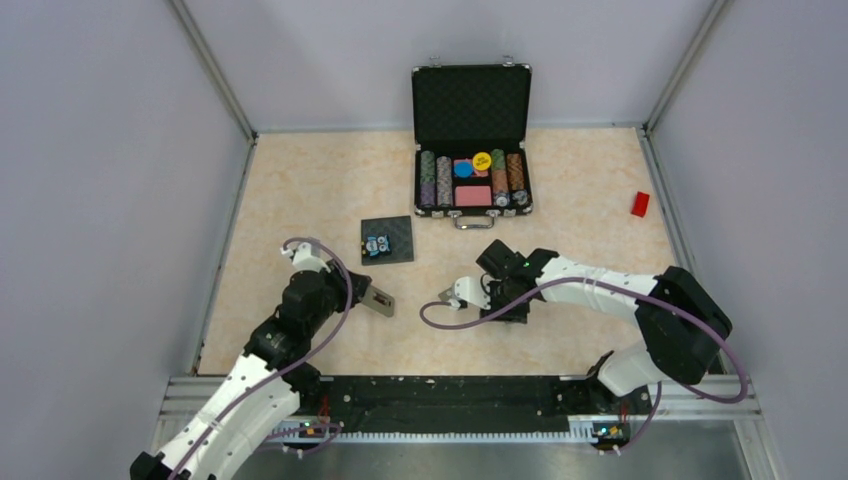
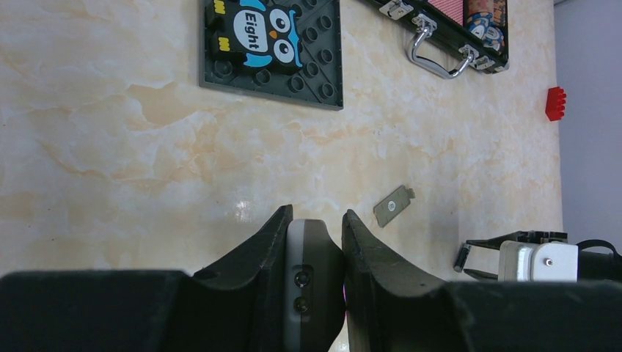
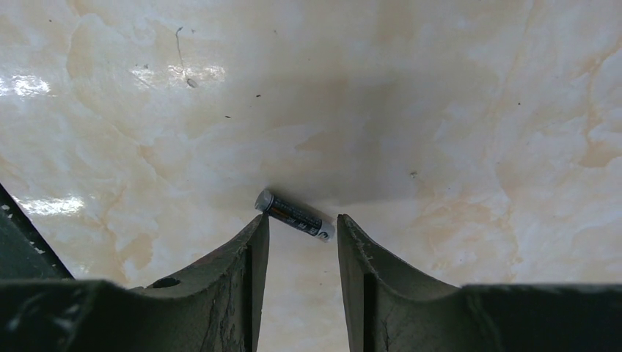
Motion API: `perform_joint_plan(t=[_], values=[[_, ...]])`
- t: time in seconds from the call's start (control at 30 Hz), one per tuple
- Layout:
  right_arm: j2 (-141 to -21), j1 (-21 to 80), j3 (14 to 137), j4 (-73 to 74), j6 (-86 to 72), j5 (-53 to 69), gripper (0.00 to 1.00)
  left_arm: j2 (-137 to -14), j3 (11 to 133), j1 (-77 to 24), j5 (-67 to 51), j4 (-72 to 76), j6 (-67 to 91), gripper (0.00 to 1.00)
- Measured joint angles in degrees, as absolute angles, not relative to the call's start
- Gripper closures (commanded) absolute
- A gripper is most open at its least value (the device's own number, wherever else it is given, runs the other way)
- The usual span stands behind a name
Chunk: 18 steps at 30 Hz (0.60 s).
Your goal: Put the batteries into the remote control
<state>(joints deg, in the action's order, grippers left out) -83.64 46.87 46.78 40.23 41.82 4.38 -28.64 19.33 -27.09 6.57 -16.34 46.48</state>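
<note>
The left gripper [image 2: 315,217] is pinching the remote [image 2: 312,273]. Its two fingers press on the long sides, and the grey-and-white edge with two small round marks shows between them. The remote is held well above the surface [image 2: 117,161], pointing away from the arm. It does not touch the marble.

The right gripper [image 3: 303,224] has its fingers spread with nothing between them. It hangs close above the surface. One battery [image 3: 290,213] lies flat on the marble just beyond the fingertips, set slantwise across the gap. Its metallic cap is toward the left fingertip and its other end nearly touches the right fingertip. No second battery can be made out in any view.

A small grey cover plate [image 2: 393,206] lies flat on the surface between the two grippers, apart from both.

Farther back, a black pad [image 1: 398,238] carries a blue and black owl piece [image 2: 253,33] marked "Eight". Behind it an open black case [image 1: 471,100] holds rows of chips [image 1: 436,180], with its handle [image 2: 433,59] facing the arms. A red brick [image 1: 640,204] sits alone near the right wall
</note>
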Motion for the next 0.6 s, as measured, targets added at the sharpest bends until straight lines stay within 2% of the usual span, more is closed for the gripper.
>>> perform_joint_plan(t=[0.23,0.6], values=[[-83.83,46.68,46.48,38.3,42.44,4.21,0.65,-29.78,19.4,-25.69,4.62,-15.4,46.35,1.0],[-83.59,46.68,45.54,37.63,42.41,4.23,0.65,-29.85,19.4,-23.88,2.48,-15.09,45.91,1.0]])
